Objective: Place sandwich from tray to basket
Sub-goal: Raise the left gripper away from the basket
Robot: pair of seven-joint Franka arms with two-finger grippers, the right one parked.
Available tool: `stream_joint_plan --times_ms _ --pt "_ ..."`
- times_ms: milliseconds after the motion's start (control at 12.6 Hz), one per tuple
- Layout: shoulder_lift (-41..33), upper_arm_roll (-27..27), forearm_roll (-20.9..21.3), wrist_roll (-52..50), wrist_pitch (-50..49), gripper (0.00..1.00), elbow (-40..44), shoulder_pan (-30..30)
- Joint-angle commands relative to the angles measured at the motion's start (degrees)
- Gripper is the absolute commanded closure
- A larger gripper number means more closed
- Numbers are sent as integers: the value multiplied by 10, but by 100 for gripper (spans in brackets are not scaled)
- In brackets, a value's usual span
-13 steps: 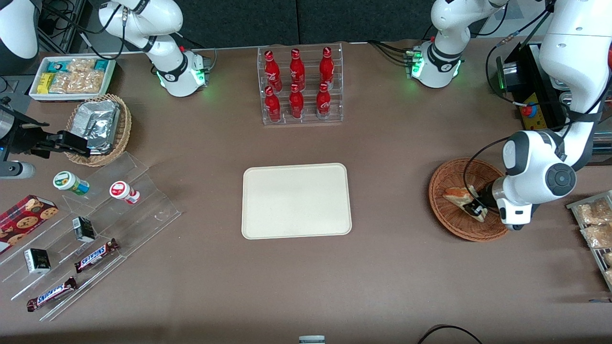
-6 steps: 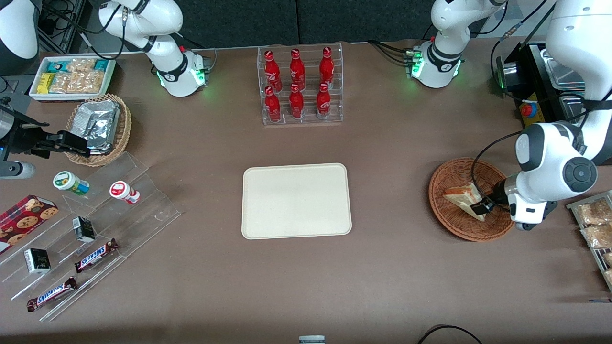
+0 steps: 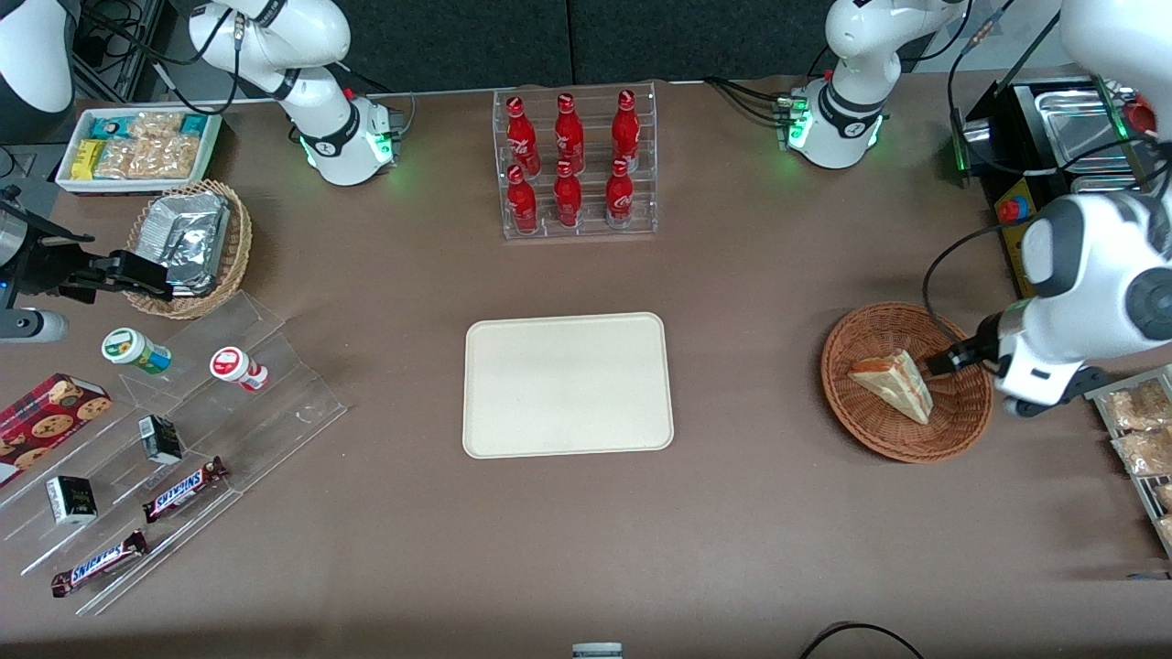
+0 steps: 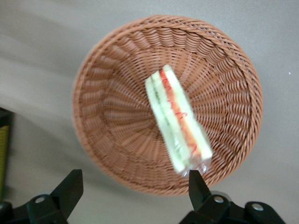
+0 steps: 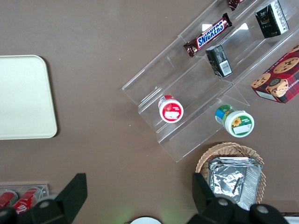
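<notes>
Sandwich (image 3: 893,384): a pale wedge with its filling showing along the cut face, clear wrap at one end; lies on its side in the basket (image 3: 865,423), touching the woven floor.
Basket: round, brown wicker; sits toward the working arm's end of the table.
Gripper (image 3: 939,362): working arm's; reaches in over the basket rim, near the sandwich.
Fingers (image 4: 67,196): spread wide in the left wrist view, a broad gap between them, nothing pinched.
Sandwich to fingers: not held. In the left wrist view one fingertip shows just beside the wrapped end; the rest of the sandwich lies ahead of the gap. In the front view the tips hang apart from it.
Tray (image 3: 568,384): white, flat, rounded corners; beside the basket, between it and the clear stand (image 3: 265,412).
Stand: stepped; carries a green-lidded tub (image 3: 135,350), a red-lidded tub (image 3: 240,368), chocolate bars and small dark boxes.
Cookie box (image 3: 50,426): red, beside the stand, toward the parked arm's end.
Foil parcel (image 3: 183,243): in a pale wicker basket (image 3: 242,243), farther from the front camera than the stand.
White bin (image 3: 207,146): holds packets; farther from the front camera than the foil parcel.
Red bottles (image 3: 569,137): stand in a clear bin, farther from the front camera than the tray.
Wrapped food (image 3: 1144,450): in a clear crate (image 3: 1103,391), toward the working arm's end.
</notes>
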Motion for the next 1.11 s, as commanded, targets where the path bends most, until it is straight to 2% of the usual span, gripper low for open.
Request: stream_joint_plan --times_ms 0,158,316,475,1028 --pt "-48 -8 -10 29 -33 0 2 9" --pt "-66 -10 -23 55 -100 0 47 5" --pt "-66 -15 -61 103 -184 0 128 6" --pt "-62 -18 -67 120 -229 0 193 4" --pt "-65 -34 -59 122 -232 0 229 -4"
